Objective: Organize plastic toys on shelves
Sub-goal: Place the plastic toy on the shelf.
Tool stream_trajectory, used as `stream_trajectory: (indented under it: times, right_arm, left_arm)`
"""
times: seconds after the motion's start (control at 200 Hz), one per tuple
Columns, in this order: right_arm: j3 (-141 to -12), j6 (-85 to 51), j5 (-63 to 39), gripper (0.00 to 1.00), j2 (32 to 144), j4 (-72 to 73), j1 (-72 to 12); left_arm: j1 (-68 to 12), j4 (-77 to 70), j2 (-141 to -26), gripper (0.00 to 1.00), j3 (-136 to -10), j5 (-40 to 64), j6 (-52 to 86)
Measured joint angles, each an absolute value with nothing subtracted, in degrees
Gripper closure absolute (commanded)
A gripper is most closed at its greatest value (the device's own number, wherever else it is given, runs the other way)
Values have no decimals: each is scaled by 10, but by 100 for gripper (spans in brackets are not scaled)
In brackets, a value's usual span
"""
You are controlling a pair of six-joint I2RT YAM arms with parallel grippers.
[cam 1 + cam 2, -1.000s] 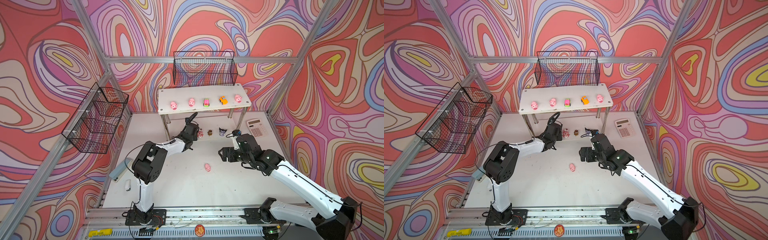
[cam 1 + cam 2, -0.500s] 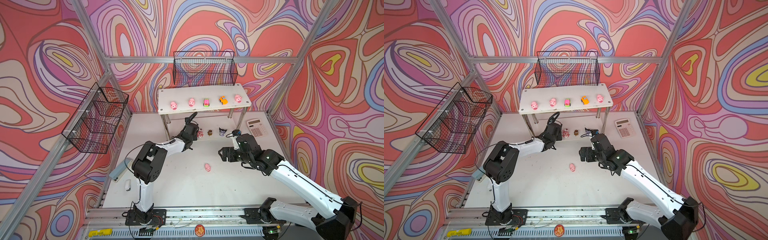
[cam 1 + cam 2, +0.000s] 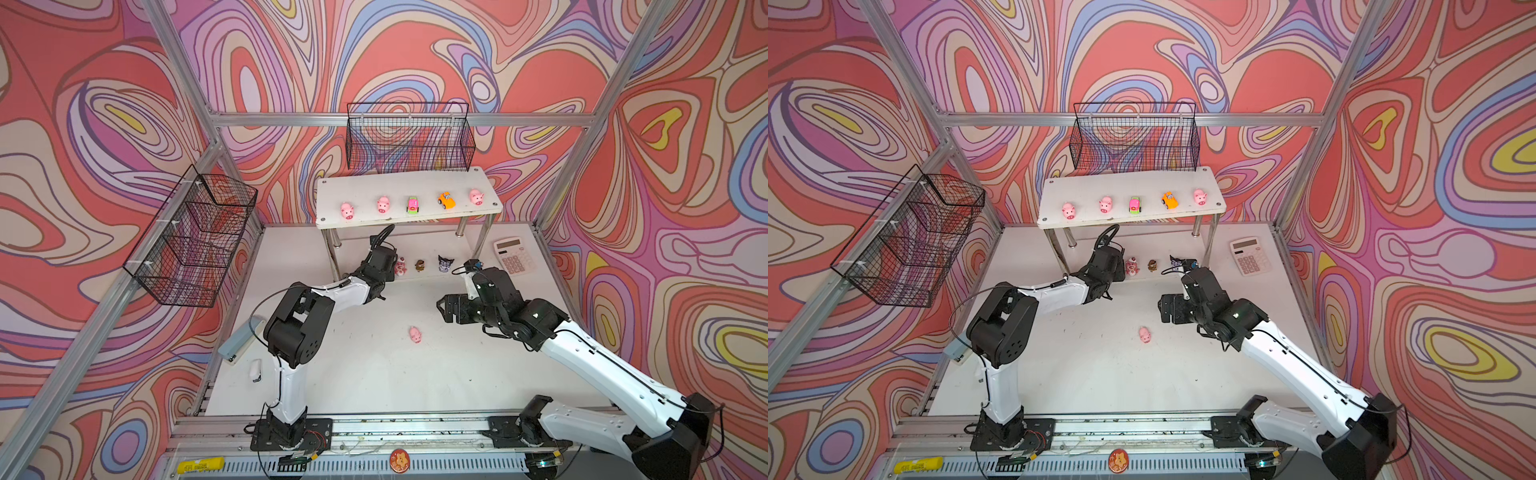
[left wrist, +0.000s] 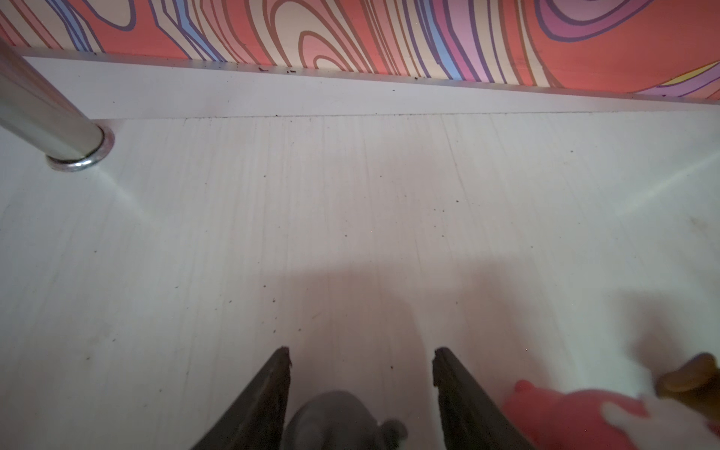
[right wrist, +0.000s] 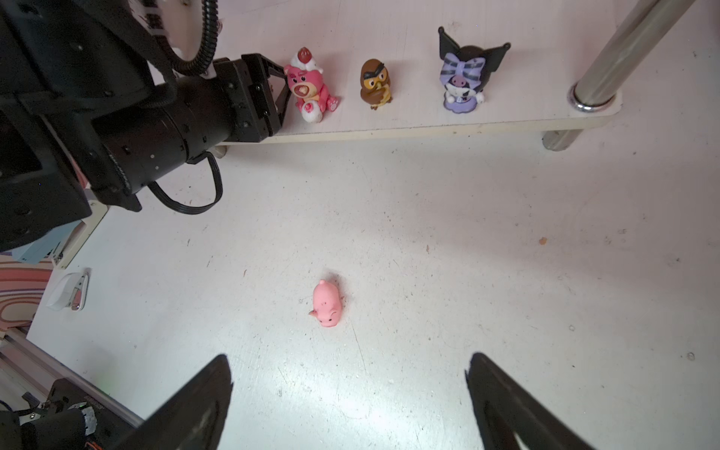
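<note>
Left gripper point(image 4: 362, 350) stands parted around a rounded grey figurine point(image 4: 335, 419); right gripper point(image 5: 348, 357) gapes near a smooth pink pig point(image 5: 327, 304).

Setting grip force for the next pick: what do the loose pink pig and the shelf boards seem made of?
Pink pig: probably matte plastic or rubber; even colour, rounded moulded form, no glare. Shelf boards: likely white laminated board; faint grain lines, pale raw edge.
</note>
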State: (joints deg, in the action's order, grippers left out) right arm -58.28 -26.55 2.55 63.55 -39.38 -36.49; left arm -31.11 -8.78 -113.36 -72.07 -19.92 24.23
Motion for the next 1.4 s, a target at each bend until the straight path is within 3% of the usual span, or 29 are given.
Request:
stream_trajectory:
  times: [1.397]
  right_arm:
    - [-590, -266, 24, 2, 633, -395, -365]
  left_arm:
    - [-311, -91, -1095, 30, -683, -210, 259]
